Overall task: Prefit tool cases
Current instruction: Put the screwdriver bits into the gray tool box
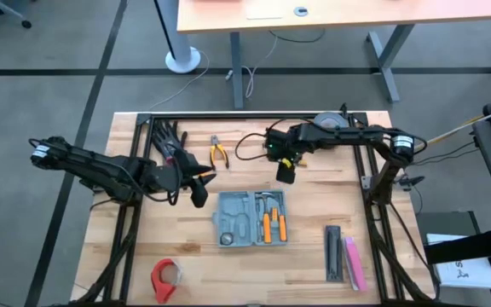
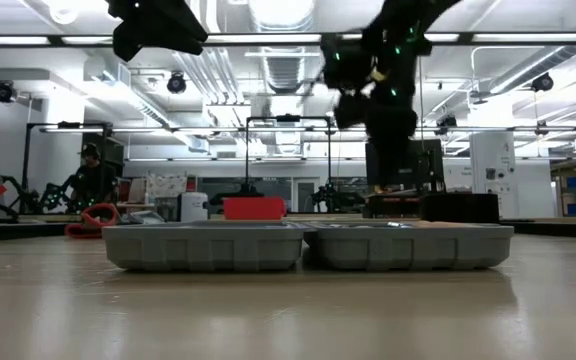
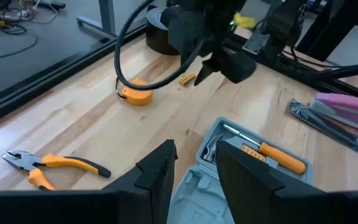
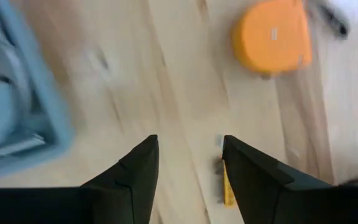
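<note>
While empty-fingered, both end effectors near tool case (image 1: pixel 251 217).

tool case (image 4: pixel 11 99) blurred and cut off by frame edge, small yellow piece (image 4: pixel 227 186) partly hidden behind finger

Light wooden table (image 1: pixel 314 256) bearing an open blue-grey tool case (image 1: pixel 251 218) at centre, orange-handled pliers (image 1: pixel 219 154) behind it, a red tape roll (image 1: pixel 166 277) near the front left, black and pink bars (image 1: pixel 344 253) at right.
</note>
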Motion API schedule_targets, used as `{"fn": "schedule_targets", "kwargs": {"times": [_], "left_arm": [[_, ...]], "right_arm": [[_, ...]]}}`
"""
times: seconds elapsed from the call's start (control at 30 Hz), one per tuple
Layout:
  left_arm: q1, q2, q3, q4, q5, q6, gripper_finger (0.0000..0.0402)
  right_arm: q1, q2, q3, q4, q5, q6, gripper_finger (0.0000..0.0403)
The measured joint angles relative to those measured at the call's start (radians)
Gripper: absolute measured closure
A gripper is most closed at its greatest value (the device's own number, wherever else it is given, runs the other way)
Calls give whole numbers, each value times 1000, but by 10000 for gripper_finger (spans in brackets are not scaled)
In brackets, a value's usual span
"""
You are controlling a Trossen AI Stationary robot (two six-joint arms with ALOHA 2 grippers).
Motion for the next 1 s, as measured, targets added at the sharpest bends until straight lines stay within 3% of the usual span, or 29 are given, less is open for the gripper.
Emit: {"fn": "schedule_targets", "kwargs": {"times": [0.3, 0.43, 1.0], "left_arm": [[0, 0, -1, 0, -8, -24, 270], [0, 0, -1, 0, -8, -28, 270], [0, 0, -1, 1, -9, -32, 271]], "right_arm": [[-112, 0, -128, 10, -10, -56, 219], [-144, 0, -177, 50, -63, -89, 217], [-204, -3, -327, 229, -56, -157, 225]]}}
